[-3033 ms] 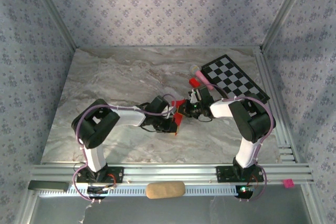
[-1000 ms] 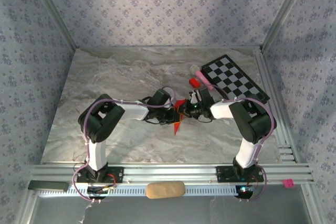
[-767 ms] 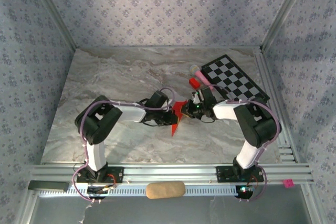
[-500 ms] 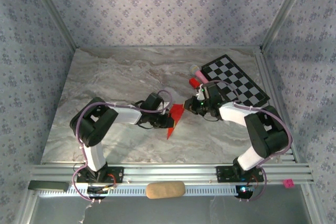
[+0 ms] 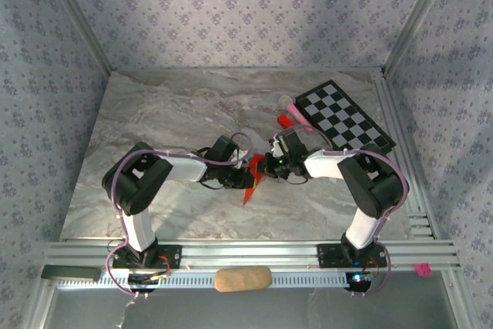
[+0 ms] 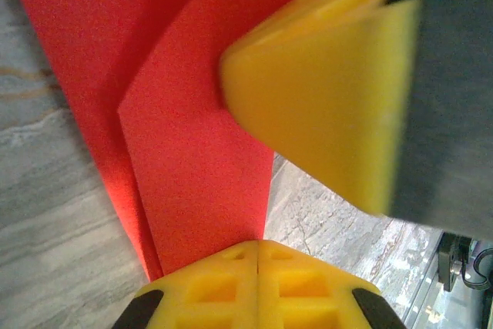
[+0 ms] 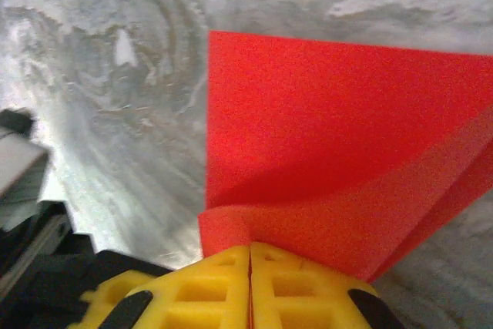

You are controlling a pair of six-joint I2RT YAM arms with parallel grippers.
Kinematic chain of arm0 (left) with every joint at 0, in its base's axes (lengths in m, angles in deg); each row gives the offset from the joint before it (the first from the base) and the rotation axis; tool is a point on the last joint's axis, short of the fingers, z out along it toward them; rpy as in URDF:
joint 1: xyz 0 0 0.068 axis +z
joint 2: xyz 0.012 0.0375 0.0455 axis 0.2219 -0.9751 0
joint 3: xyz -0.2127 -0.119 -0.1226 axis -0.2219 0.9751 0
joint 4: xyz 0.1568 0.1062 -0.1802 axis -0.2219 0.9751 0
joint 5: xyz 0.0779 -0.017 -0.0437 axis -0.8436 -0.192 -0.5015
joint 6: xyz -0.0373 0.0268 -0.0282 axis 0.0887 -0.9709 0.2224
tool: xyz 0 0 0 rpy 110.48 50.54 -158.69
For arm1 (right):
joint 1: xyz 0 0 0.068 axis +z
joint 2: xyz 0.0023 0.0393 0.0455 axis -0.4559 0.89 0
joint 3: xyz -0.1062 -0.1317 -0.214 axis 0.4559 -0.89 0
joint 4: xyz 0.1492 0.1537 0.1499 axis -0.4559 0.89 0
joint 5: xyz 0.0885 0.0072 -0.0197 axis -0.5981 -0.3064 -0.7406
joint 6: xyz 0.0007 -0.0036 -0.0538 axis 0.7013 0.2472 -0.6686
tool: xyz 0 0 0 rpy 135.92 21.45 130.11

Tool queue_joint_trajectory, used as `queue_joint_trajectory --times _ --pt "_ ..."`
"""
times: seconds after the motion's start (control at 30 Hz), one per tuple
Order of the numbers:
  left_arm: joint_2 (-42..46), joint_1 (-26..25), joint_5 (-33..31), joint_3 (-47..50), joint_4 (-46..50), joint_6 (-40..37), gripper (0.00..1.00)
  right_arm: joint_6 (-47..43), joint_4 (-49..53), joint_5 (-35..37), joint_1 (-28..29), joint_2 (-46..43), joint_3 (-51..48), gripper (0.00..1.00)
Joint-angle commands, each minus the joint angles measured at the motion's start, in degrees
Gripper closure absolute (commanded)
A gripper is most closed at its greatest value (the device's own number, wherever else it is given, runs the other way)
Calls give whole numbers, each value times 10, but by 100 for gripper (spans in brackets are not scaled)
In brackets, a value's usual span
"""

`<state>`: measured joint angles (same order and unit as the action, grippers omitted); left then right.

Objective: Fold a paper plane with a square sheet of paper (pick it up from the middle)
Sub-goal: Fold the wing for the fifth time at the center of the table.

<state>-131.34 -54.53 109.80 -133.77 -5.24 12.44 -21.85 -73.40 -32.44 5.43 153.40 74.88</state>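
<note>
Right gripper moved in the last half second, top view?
Yes. The right gripper has shifted left and toward the arm bases, away from the checkerboard, closing back onto the folded red paper.

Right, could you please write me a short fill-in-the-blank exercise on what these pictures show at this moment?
1. The left end effector is ____ on the sheet of paper.
2. The sheet of paper is bright ____.
3. The right end effector, also gripping the paper, has fingers coloured ____.
4. The checkerboard lies at the far ____ corner of the table.

Missing words: shut; red; yellow; right.
</note>
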Motion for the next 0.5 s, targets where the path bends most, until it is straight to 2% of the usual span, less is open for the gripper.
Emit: queue_joint_trajectory --times 0.0,0.2,0.47 --pt "-21 4 -47 38 108 -14 100 -9 -7 27 -12 12 0 91" --pt "-26 5 -49 41 109 -15 100 3 -38 14 -55 32 -10 91" --pt "-25 5 -47 46 105 -11 100 7 -31 21 -100 45 1 90"
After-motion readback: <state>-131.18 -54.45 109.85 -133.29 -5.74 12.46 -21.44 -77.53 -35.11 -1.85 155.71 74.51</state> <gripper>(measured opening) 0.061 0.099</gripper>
